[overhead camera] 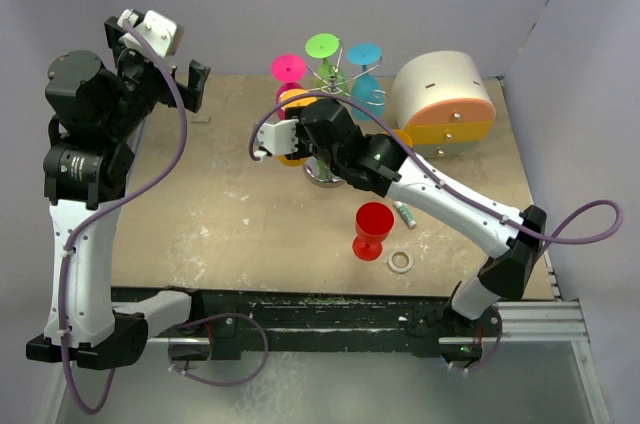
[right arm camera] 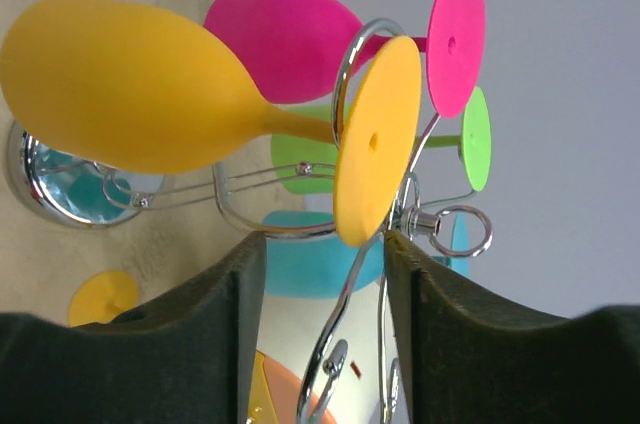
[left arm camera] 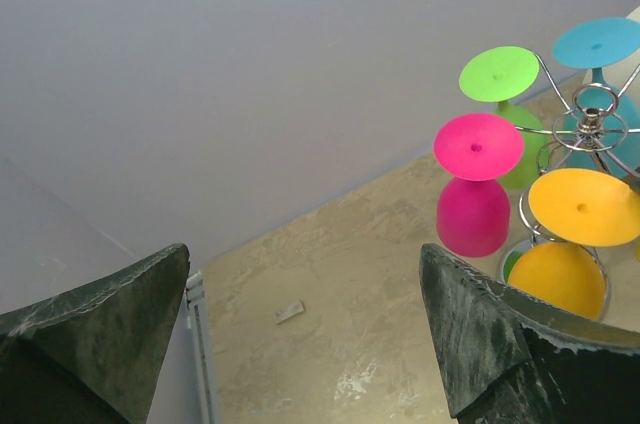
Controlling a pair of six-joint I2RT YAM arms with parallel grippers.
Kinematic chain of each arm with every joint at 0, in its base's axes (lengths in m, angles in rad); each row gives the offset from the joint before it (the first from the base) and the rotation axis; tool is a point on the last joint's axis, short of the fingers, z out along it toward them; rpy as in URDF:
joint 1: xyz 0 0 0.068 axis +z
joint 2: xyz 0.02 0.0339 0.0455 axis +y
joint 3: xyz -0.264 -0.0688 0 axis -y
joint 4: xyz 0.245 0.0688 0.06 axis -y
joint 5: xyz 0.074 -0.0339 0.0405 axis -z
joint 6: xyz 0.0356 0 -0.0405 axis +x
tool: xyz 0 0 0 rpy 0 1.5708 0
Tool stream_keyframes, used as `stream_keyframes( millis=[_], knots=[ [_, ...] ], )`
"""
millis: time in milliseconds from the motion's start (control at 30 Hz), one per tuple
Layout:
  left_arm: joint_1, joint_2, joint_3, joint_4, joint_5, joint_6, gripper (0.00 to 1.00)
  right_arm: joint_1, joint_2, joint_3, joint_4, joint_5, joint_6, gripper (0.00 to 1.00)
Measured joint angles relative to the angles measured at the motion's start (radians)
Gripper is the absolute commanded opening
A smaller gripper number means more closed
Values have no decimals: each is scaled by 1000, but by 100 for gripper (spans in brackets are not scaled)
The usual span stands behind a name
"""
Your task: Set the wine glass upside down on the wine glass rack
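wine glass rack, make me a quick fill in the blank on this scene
The rack holds ___ glasses upside down.
The glasses standing on the table are ___.
The right hand sits closest to the ___ glass.
The left hand holds ___.
Missing: four; red and yellow; yellow; nothing.

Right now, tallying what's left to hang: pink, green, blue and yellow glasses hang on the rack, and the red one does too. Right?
Not quite: the red glass stands on the table near the rack, not hung, as the top external view shows. The rest is right.
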Motion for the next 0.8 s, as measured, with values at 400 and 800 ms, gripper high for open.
stream_keyframes(
  millis=[400,800],
  knots=[
    [11,-2,-29,-3,50,-27,99,-1,-87,32,-120,-119,86,85],
    [21,-23,-100,-17,221,-37,99,-237,-259,92,-268,-515,238,84]
  ],
)
